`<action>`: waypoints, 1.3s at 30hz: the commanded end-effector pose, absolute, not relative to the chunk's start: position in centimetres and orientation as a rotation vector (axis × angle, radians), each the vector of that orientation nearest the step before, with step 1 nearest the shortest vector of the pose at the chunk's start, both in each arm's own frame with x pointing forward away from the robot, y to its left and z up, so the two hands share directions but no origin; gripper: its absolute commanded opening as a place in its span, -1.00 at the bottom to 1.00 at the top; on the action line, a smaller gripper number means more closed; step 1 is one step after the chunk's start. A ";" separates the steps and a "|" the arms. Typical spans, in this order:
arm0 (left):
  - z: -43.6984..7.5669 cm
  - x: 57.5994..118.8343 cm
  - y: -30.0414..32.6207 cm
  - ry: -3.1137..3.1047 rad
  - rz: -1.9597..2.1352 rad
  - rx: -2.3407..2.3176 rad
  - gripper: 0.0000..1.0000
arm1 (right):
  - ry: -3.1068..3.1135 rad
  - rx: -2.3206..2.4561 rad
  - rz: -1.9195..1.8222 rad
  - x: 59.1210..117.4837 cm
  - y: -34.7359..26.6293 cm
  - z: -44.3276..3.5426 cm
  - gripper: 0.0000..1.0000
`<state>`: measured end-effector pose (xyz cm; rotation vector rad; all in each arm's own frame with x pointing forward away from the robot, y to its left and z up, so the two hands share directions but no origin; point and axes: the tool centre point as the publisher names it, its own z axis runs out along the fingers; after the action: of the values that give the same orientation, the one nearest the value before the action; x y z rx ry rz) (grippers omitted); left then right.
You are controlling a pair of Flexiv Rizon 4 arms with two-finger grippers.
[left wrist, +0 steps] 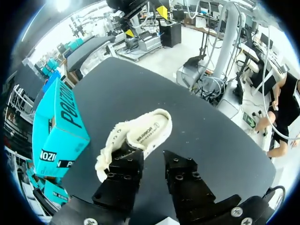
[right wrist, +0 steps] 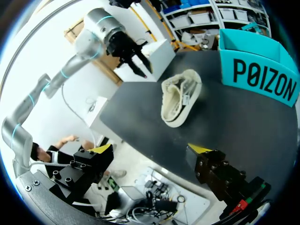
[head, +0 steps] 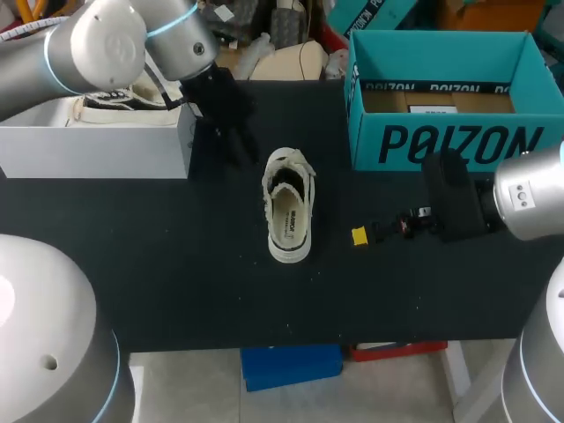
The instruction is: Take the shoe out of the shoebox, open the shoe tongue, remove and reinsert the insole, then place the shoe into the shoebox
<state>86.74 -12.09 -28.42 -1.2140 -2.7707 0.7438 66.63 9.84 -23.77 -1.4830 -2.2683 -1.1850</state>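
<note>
Pinching the tongue with the open left tool (left wrist: 152, 161), poised by the shoe (head: 289, 207) lying on the table (head: 176, 264) beside the shoebox (head: 441, 145), should go best if the open right tool (right wrist: 150, 149) steadies the heel.

A cream canvas shoe (head: 289, 207) is laid sole-down on the black table, just ahead of the left gripper (left wrist: 152, 159). Its loosened, frayed lace end is turned toward that gripper and its rounded end away. A pale insole (head: 286, 226) with dark print is seen inside the shoe. An open teal shoebox (head: 441, 145) is stood upright ahead of the right gripper (right wrist: 150, 149), off to one side and apart from the shoe.
</note>
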 end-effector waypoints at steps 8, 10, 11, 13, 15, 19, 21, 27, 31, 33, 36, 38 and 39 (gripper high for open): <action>-28.2 85.0 -10.8 -2.824 0.738 -1.223 1.00 | -2.268 -1.483 -1.186 66.4 9.7 -23.7 1.00; -28.2 84.8 -11.3 -2.819 0.808 -1.097 1.00 | -2.268 -1.483 -1.186 66.4 9.7 -23.7 1.00; -28.1 84.6 -11.5 -2.798 0.857 -1.014 1.00 | -2.268 -1.483 -1.186 66.4 9.7 -23.7 1.00; -28.0 84.6 -11.6 -2.832 0.867 -0.948 1.00 | -2.268 -1.483 -1.186 66.4 9.7 -23.7 1.00; -27.2 84.7 -11.4 -2.857 0.922 -0.779 1.00 | -2.268 -1.483 -1.186 66.4 9.7 -23.7 1.00; -26.5 84.8 -9.7 -2.885 0.984 -0.585 1.00 | -2.268 -1.483 -1.186 66.4 9.7 -23.7 1.00; -26.4 84.8 -8.5 -2.878 1.031 -0.496 1.00 | -2.268 -1.483 -1.186 66.4 9.7 -23.7 1.00; -27.0 84.4 -5.6 -2.893 1.110 -0.397 1.00 | -2.268 -1.483 -1.186 66.4 9.7 -23.7 1.00; -27.3 84.2 -5.0 -2.882 1.214 -0.413 1.00 | -2.268 -1.483 -1.186 66.4 9.7 -23.7 1.00; -27.5 84.2 -4.7 -2.919 1.209 -0.424 1.00 | -2.268 -1.483 -1.186 66.4 9.7 -23.7 1.00; -27.6 84.3 -4.4 -2.895 1.255 -0.420 1.00 | -2.268 -1.483 -1.186 66.4 9.7 -23.7 1.00; -27.7 84.4 -4.1 -2.888 1.276 -0.401 1.00 | -2.268 -1.483 -1.186 66.4 9.7 -23.7 1.00; -27.7 84.4 -4.1 -2.888 1.276 -0.401 1.00 | -2.268 -1.483 -1.186 66.4 9.7 -23.7 1.00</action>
<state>84.76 -4.46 -27.37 -0.4230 -2.8570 1.2342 66.63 9.84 -23.76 -1.4830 -2.2683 -1.1850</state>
